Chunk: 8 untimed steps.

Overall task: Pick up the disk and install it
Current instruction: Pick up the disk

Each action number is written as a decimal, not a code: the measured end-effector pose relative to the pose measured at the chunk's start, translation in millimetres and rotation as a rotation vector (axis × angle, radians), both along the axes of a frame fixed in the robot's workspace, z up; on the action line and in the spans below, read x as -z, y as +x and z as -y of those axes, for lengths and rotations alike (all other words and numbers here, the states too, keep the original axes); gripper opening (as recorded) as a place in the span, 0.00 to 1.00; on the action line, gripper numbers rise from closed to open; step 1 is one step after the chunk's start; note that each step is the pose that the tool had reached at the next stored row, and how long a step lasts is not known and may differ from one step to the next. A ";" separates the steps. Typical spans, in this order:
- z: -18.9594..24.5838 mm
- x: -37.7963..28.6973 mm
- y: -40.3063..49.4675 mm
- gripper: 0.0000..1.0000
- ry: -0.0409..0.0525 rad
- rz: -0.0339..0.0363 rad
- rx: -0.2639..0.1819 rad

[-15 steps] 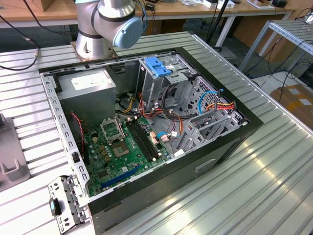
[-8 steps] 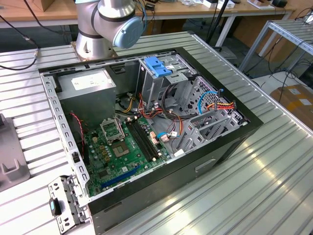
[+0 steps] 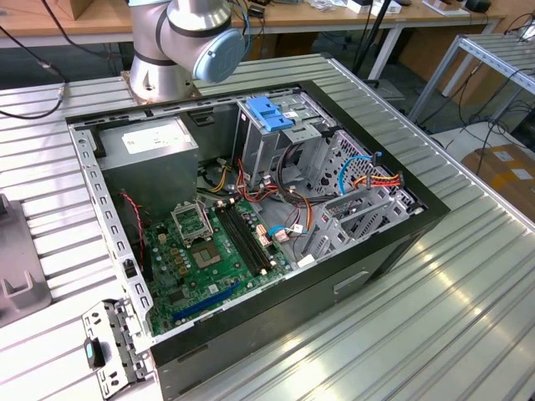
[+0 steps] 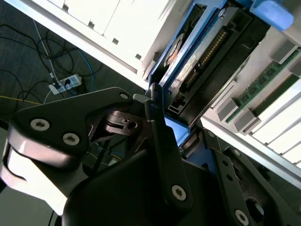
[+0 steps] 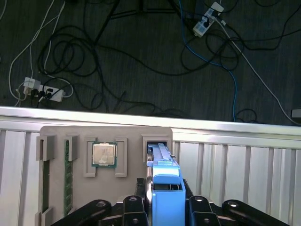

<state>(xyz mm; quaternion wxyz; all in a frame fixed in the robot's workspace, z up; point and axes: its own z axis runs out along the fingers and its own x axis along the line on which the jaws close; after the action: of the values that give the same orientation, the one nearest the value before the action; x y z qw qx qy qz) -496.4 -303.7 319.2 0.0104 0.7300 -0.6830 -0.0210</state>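
The disk (image 5: 165, 188) is a grey-metal drive in a light-blue carrier. It stands on edge in a slot of a grey parts tray (image 5: 61, 134). My gripper (image 5: 162, 182) is over it, with a black finger pressed against each flat side, so it is shut on the disk. In the second wrist view the disk (image 4: 197, 52) runs away from the gripper (image 4: 181, 134), its circuit-board face and blue frame showing. The open computer case (image 3: 251, 209) lies on the table in the exterior view, with a metal drive cage (image 3: 280, 142) at its far side.
The tray also holds a processor chip (image 5: 104, 154) and a memory stick (image 5: 68, 174). It rests on a ribbed aluminium table (image 5: 235, 160), beyond whose edge lie floor cables and a power strip (image 5: 44, 89). The arm's base (image 3: 180, 42) stands behind the case.
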 end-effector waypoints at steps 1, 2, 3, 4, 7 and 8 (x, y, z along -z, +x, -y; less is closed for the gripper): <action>0.0 -0.4 0.0 0.37 0.0000 -0.0001 0.000; 0.0 -0.8 0.0 0.37 0.0000 -0.0001 0.000; 0.0 -1.2 0.0 0.37 0.0000 -0.0001 0.000; 0.0 -1.6 0.0 0.37 0.0000 0.0000 0.000; 0.0 -2.8 0.0 0.37 0.0000 -0.0001 0.000; 0.0 -3.1 0.0 0.37 0.0000 0.0000 0.000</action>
<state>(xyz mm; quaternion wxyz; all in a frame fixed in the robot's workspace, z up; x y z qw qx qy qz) -496.3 -303.7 322.4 0.0105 0.7300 -0.6830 -0.0210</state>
